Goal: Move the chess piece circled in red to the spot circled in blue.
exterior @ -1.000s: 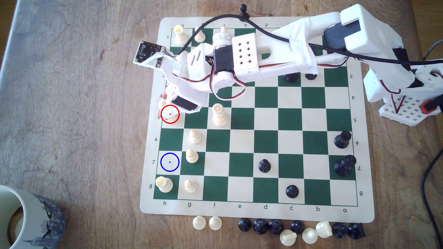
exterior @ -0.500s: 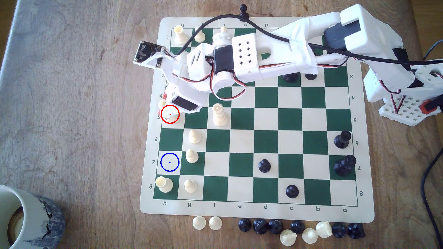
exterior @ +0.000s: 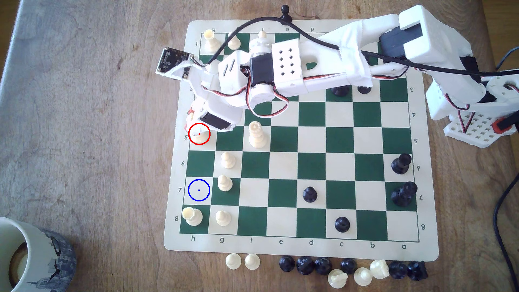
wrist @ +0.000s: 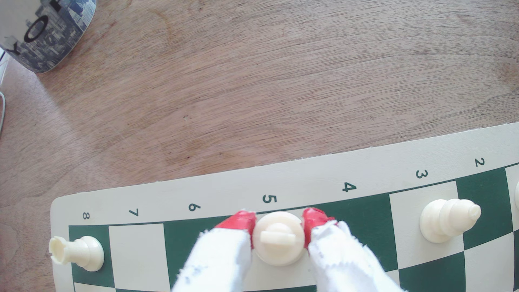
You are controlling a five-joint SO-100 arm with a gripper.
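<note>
1. The gripper (wrist: 279, 224) has closed a little. Its red fingertips (wrist: 238, 221) now sit tight on both sides of the chess piece (wrist: 278, 238).
2. It looks closed on the piece, which is still on its red-ringed square.
3. Next comes lifting it to the spot (exterior: 198, 190), two squares past the gripper.

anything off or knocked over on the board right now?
On the board, nothing: every piece I can see stands upright, and the chess piece sits centred between the gripper's red fingertips. Off the board, one captured cream piece lies on its side in the row along the edge.
</note>
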